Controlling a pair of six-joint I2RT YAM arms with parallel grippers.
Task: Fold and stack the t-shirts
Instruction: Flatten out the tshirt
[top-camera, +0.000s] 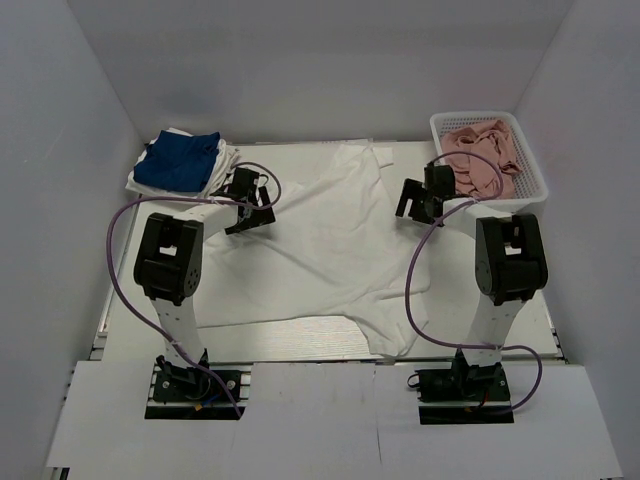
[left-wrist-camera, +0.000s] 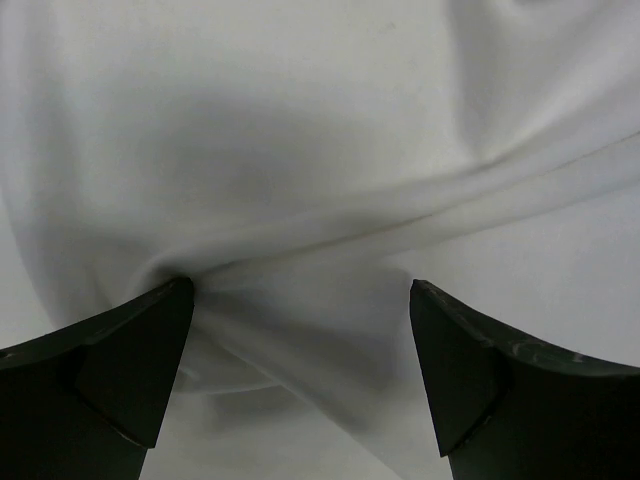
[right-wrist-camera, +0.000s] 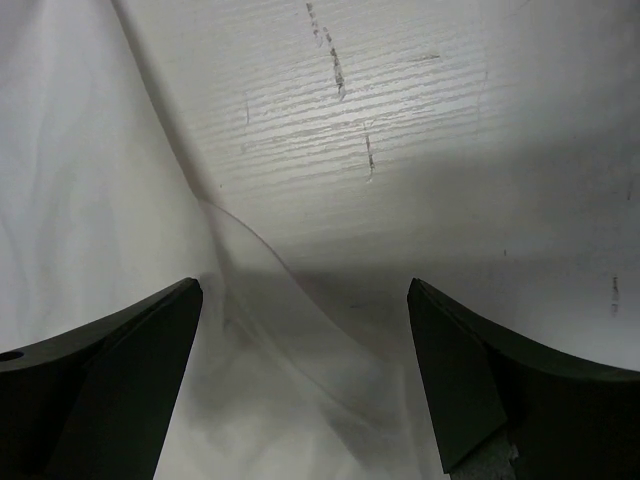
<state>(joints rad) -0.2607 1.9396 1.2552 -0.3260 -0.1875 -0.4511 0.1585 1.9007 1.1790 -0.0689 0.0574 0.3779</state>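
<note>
A large white t-shirt (top-camera: 320, 240) lies spread out and wrinkled across the middle of the table. My left gripper (top-camera: 250, 212) hovers open over its left edge. In the left wrist view, the left gripper (left-wrist-camera: 300, 285) has a raised fold of the white t-shirt (left-wrist-camera: 320, 150) between its wide-apart jaws. My right gripper (top-camera: 413, 205) stands open at the shirt's right edge. Between the spread jaws of the right gripper (right-wrist-camera: 303, 285), the right wrist view shows the hem of the t-shirt (right-wrist-camera: 100, 180) curling onto the bare table (right-wrist-camera: 420, 130). A folded royal-blue t-shirt (top-camera: 180, 160) rests on another folded white one (top-camera: 226, 158) at the back left.
A white basket (top-camera: 530, 165) holding pink cloth (top-camera: 480, 150) stands at the back right, close to the right arm. White walls close in the table on the left, back and right. Purple cables loop beside both arms.
</note>
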